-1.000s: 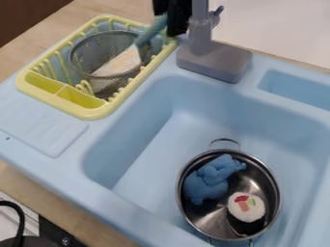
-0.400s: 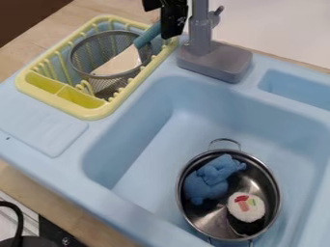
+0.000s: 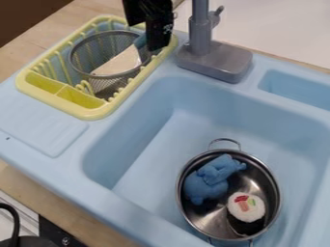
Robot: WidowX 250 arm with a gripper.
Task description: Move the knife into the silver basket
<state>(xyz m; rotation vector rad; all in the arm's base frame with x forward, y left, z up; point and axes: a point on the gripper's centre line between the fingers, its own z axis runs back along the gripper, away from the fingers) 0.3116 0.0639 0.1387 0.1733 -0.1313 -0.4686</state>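
Silver mesh forms the basket (image 3: 105,85), with the white-bladed knife (image 3: 121,62) tilted inside, its teal handle toward the far right rim. The black gripper (image 3: 153,39) hangs beside that handle; whether spread or closed, I cannot tell.

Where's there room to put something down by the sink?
The blue ledge below the yellow rack, beside the basin, looks bare. So does the basin floor left of the metal pot. It's crowded around the rack, with the silver basket, knife and end effector, and inside the pot.
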